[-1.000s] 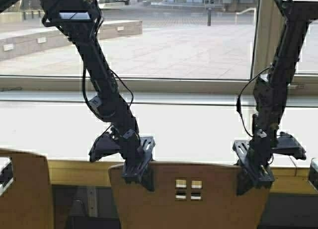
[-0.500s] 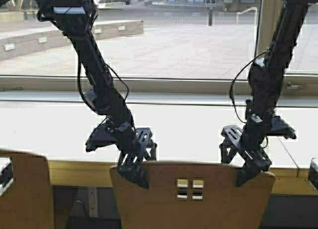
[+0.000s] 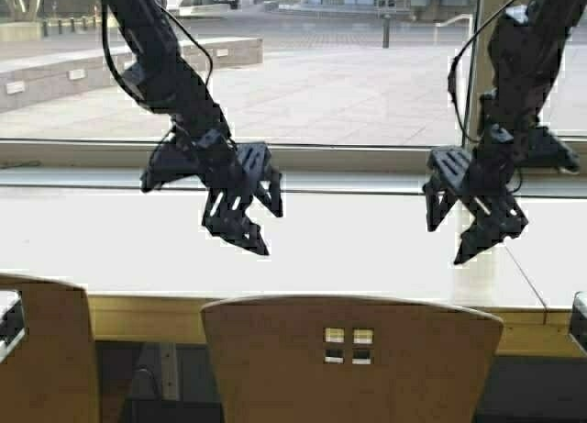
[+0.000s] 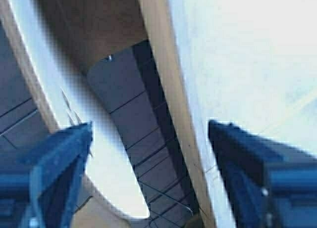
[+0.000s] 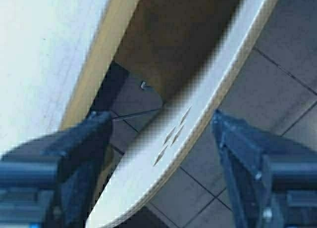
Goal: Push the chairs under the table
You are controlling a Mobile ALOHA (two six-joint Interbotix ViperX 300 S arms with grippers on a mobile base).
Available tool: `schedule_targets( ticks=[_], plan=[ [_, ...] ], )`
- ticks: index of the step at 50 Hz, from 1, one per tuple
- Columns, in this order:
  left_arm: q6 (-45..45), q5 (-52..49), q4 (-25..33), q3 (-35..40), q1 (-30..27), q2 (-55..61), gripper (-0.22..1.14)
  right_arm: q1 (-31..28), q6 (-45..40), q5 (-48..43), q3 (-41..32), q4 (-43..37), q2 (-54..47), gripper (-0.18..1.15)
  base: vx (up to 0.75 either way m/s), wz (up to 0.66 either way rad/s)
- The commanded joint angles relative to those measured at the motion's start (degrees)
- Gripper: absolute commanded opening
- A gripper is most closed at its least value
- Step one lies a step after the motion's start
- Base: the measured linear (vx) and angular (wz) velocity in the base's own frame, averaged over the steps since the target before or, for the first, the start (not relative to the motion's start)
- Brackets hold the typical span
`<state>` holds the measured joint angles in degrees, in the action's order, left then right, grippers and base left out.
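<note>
Both end effectors hang released above the table, clear of everything: the left end effector over its left part, the right end effector over its right part; each has its fingers spread. The middle chair stands tucked against the table's front edge; a second chair sits just left of it.

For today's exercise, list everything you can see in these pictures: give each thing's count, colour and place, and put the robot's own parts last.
chairs: two in view, tan plywood; one centred at the table's front edge, backrest with four small square holes; another cut off at far left.
table: one, pale top with light wooden front edge, running along the window.
window: one, behind the table, paved plaza outside.
left gripper: one, black, open, above the table, clear of the chair.
right gripper: one, black, open, above the table on the right.
</note>
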<state>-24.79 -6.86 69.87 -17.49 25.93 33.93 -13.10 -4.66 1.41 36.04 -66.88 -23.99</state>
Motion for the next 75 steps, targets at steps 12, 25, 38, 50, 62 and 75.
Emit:
schedule_targets(
  ticks=[12, 25, 38, 50, 62, 75],
  plan=[
    [22.7, -11.7, -13.7, -13.5, -7.5, -30.1, 0.99, 1.0, 2.3, -4.3, 10.1, 24.0, 31.3, 0.93, -0.06, -0.02],
    [39.6, -12.0, -22.0, -18.7, -11.8, -47.5, 0.99, 1.8, 2.3, -7.0, 10.8, 40.2, 52.6, 0.93, -0.13, 0.09],
    [48.3, -12.1, -37.1, -21.5, -11.8, -57.5, 0.98, 4.7, 2.3, -9.1, 14.4, 53.4, 58.0, 0.93, -0.11, 0.21],
    [48.6, -7.8, -48.3, -26.0, -11.8, -66.0, 0.98, 5.4, 2.3, -10.5, 17.3, 58.9, 62.1, 0.93, -0.1, 0.47],
    [47.5, 0.2, -48.6, -29.7, -12.0, -67.2, 0.98, 5.4, 2.2, -12.1, 20.9, 61.5, 68.2, 0.93, -0.14, 0.59],
    [47.0, 1.4, -49.0, -31.0, -12.0, -67.9, 0.98, 5.4, 1.8, -14.3, 22.8, 61.2, 66.9, 0.93, -0.19, 0.45]
  ],
)
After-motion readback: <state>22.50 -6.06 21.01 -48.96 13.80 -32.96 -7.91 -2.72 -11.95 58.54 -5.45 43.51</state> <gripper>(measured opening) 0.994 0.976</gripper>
